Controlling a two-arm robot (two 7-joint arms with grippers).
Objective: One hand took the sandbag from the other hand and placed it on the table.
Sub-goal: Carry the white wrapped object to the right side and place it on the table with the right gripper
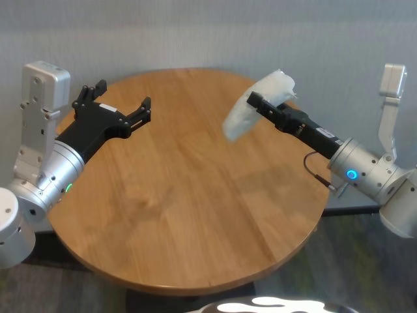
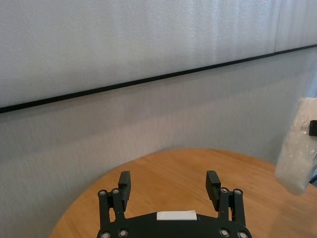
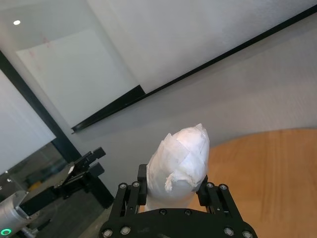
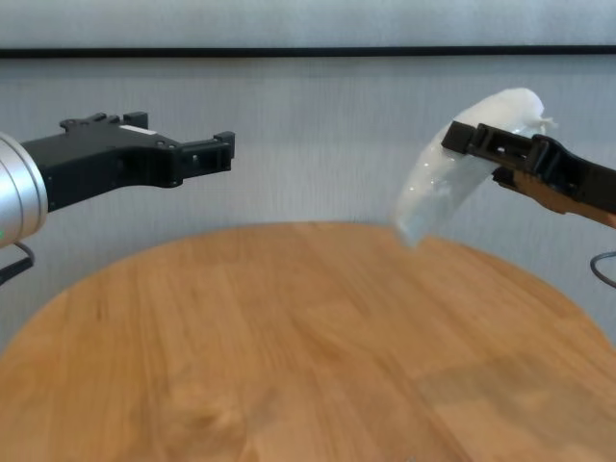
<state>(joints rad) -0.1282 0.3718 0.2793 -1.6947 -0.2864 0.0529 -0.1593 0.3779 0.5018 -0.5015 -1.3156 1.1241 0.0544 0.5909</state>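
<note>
Right end effector (image 1: 260, 104) grips the sandbag (image 1: 255, 104), raised above the tabletop (image 1: 195, 215). Left end effector (image 1: 124, 104) wide, empty, well apart. Handover looks done; placing remains.

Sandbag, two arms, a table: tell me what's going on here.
The right gripper is shut on the white sandbag and holds it in the air above the far right part of the round table. One end of the bag droops below the fingers, the other pokes out above them. The left gripper hovers over the table's far left side with fingers open and empty, pointing toward the bag. Nothing lies on the table.
</note>
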